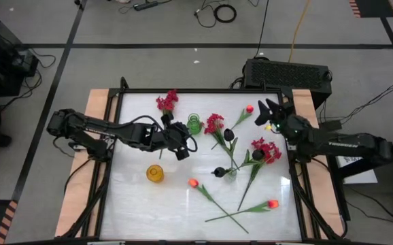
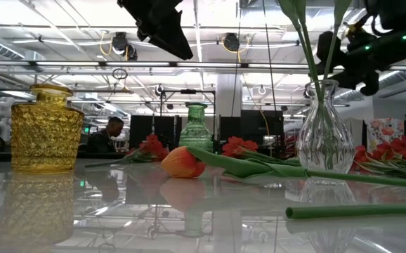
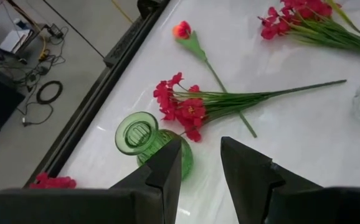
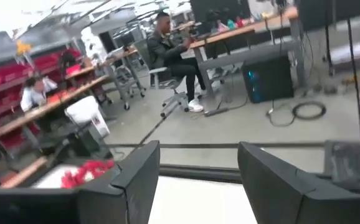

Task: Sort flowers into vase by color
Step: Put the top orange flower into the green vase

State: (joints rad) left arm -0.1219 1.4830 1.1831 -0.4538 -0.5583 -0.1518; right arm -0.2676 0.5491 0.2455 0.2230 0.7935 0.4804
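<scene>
The flowers lie spread over the white desk (image 1: 135, 211). One crimson spray (image 1: 214, 124) rests just beside the green vase (image 1: 194, 123), a second one (image 1: 167, 101) lies near the far edge, and a third (image 1: 266, 150) is on the right side. Orange tulips (image 1: 193, 182) lie toward the near edge. The clear vase (image 1: 231, 170) already holds green stems, and black blooms (image 1: 218, 171) are close around it. The yellow vase (image 1: 155, 173) looks empty.

The left hand (image 1: 181, 151) hangs above the desk between the green and the yellow vase, with its fingers spread and nothing between them. The right hand (image 4: 198, 180) is raised over the far right corner, also spread and empty.

I think the danger is the green vase: the left hand is very near to it, so a low reach for the spray beside it could push the vase over. The crossed stems may also drag other flowers along.
</scene>
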